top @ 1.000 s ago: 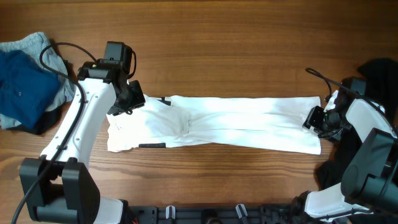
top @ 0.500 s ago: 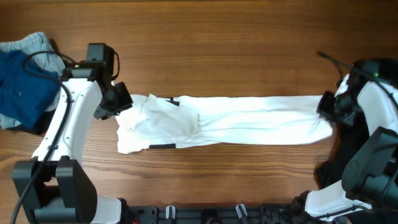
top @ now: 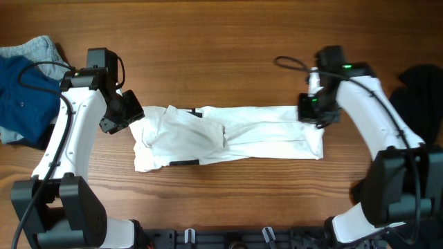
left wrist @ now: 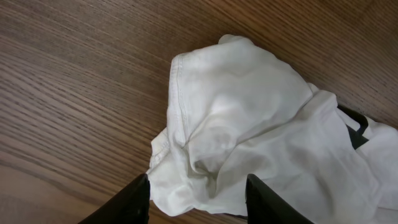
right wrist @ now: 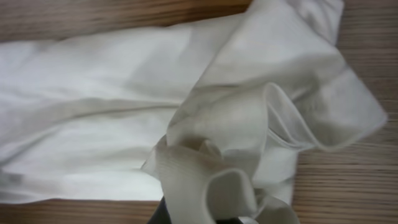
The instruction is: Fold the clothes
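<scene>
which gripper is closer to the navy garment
Left. The left gripper hangs just right of the navy garment, by one end of the shirt; the right gripper is far off, pinching the other end.

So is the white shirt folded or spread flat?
Partly folded: the shirt is a narrow band, its right end bunched in the shut right gripper.

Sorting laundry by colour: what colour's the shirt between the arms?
The shirt is white with short black marks; clearest overhead.
</scene>
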